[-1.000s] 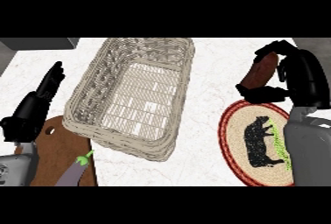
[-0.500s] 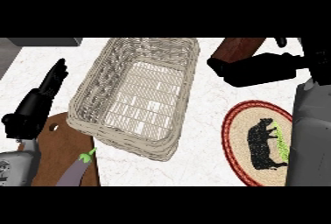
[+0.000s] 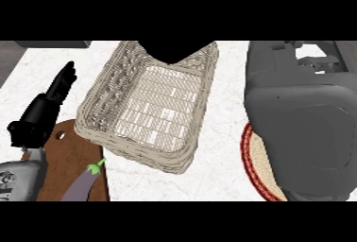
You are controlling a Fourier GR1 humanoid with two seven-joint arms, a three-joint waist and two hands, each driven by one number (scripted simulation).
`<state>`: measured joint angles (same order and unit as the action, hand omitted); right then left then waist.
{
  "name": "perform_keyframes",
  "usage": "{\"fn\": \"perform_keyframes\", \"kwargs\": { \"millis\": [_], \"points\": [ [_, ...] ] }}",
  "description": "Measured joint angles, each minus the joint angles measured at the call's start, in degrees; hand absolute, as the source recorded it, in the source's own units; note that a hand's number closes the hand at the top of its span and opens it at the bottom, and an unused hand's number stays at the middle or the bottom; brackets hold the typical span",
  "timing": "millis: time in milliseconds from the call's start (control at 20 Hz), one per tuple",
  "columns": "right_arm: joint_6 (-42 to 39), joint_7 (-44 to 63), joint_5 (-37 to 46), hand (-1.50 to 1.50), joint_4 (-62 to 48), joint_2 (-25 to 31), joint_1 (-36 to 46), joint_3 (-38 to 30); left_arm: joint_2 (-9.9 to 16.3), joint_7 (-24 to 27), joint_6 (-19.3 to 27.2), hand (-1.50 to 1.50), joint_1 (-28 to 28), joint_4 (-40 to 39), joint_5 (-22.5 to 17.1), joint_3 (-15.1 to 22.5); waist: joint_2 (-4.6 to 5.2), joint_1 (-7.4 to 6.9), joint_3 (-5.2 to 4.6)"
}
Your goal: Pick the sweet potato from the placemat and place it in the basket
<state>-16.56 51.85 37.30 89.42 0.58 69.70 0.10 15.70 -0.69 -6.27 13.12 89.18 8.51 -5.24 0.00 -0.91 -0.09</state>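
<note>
A: Where's your sweet potato sitting?

B: It's not showing; your right forearm (image 3: 300,118) is blocking the placemat (image 3: 254,160), and a dark shape is hanging over the wicker basket (image 3: 150,108)'s far rim — can't tell that hand's state.

A: Left hand (image 3: 43,113)?

B: Resting open, fingers up, beside the basket.

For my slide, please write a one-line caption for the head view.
Grey right forearm reaches beside the woven wicker basket; black left hand rests above the brown wooden board.
</note>
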Motion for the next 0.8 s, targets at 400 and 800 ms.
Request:
{"fn": "perform_keyframes", "kwargs": {
  "millis": [400,800],
  "points": [
    [4.6,2.9,-5.4,1.50,-15.5,-0.4,7.5,4.5,-0.2,0.9,-0.3,0.00,0.0,-0.5,0.1,-0.4,0.11,-0.42,0.01],
    [3.2,4.4,-7.2,1.50,-26.4,0.2,11.0,8.7,-0.5,1.0,-0.4,0.00,-1.3,0.2,0.3,-0.3,0.02,-0.08,0.01]
  ]
}}
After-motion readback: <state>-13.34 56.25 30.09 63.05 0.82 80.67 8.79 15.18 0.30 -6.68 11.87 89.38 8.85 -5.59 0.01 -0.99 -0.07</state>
